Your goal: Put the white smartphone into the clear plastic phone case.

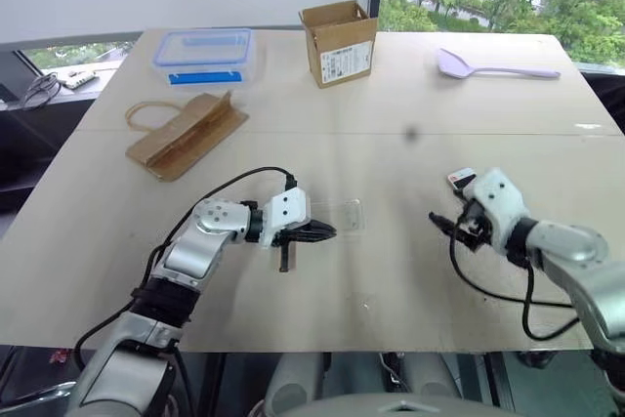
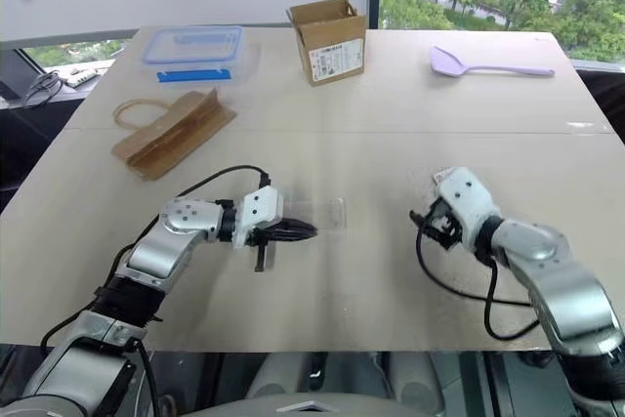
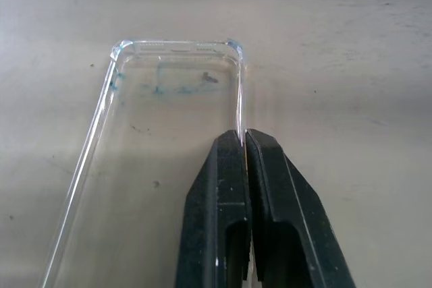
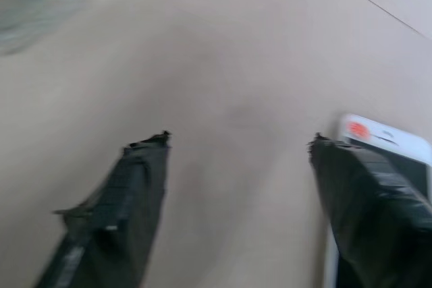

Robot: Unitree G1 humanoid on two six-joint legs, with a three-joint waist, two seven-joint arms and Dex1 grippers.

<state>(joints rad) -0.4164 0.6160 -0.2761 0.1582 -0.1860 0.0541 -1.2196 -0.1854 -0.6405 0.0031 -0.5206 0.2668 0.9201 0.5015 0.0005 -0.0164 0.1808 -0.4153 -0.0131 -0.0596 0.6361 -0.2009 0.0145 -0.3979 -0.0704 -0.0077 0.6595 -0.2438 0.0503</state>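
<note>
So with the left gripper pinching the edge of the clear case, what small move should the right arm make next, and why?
Probably bring the right gripper onto the white smartphone and close on it. Its jaws stand open over bare table, with the phone lying just beside one finger, not between them. The left gripper is shut on a side wall of the clear plastic phone case, so the case looks steadied.

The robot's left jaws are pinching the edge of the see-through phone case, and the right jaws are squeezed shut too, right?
Not quite. The left gripper does pinch the clear phone case by its edge, but the right gripper has its jaws wide apart with nothing between them, as the right wrist view shows. The white smartphone lies beside one of its fingers.
</note>
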